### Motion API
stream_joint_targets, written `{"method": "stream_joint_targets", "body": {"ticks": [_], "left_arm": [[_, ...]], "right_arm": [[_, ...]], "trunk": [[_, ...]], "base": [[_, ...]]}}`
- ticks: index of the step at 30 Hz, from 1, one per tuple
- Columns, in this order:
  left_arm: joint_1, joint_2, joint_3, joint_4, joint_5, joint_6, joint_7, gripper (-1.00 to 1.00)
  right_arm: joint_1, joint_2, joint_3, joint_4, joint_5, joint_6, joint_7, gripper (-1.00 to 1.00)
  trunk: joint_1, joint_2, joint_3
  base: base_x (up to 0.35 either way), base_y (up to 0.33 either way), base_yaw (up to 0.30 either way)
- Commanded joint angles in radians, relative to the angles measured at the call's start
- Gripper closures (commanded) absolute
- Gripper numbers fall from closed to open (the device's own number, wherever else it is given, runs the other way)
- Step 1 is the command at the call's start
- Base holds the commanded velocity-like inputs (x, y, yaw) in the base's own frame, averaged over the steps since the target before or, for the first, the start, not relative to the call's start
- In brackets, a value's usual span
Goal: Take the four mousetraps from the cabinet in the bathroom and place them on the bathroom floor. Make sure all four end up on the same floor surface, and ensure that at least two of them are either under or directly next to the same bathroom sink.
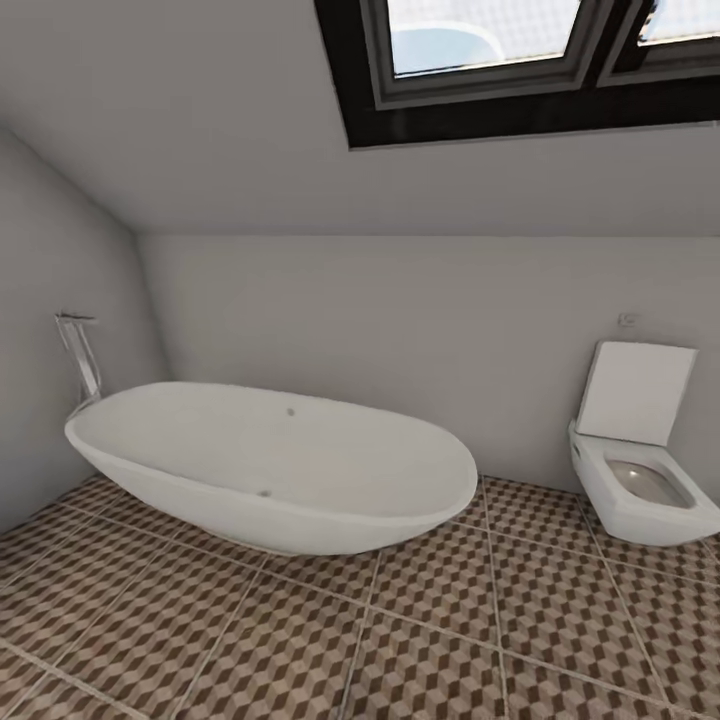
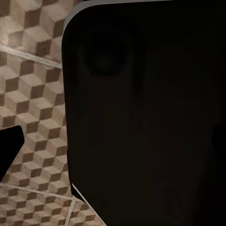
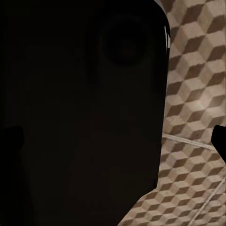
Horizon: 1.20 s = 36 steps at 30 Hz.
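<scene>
One tub point(image 1: 270, 465) sits on the cube-patterned floor point(image 1: 420, 650) ahead, a faucet point(image 1: 80, 355) at its far left end. Toilet point(image 1: 635, 455) to the right with lid up, window point(image 1: 520, 60) in the sloped ceiling above. Both wrist views look past a dark robot body point(image 2: 146, 117) at tiles; whether either gripper is wide or narrow, I cannot tell.

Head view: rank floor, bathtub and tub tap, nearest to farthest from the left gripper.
1. Floor: underfoot, and close in the left wrist view.
2. Bathtub: ahead and to the left, standing on the tiles.
3. Tap: behind the tub's far left end, by the wall.
</scene>
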Motion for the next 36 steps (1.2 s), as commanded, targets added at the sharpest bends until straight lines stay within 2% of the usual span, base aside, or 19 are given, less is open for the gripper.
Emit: {"method": "stream_joint_targets", "body": {"ticks": [1, 36], "left_arm": [[0.0, 0.0, 0.001, 0.0, 0.0, -0.001, 0.0, -1.0], [0.0, -0.001, 0.002, 0.0, 0.001, -0.001, 0.0, -1.0]], "right_arm": [[0.0, 0.0, 0.0, 0.0, 0.0, -0.001, 0.0, -1.0], [-0.001, 0.0, 0.001, 0.0, 0.005, 0.0, 0.0, -1.0]], "trunk": [[0.0, 0.0, -0.001], [0.0, 0.0, -0.001]], "base": [[0.0, 0.0, -0.285], [0.0, 0.0, -0.286]]}}
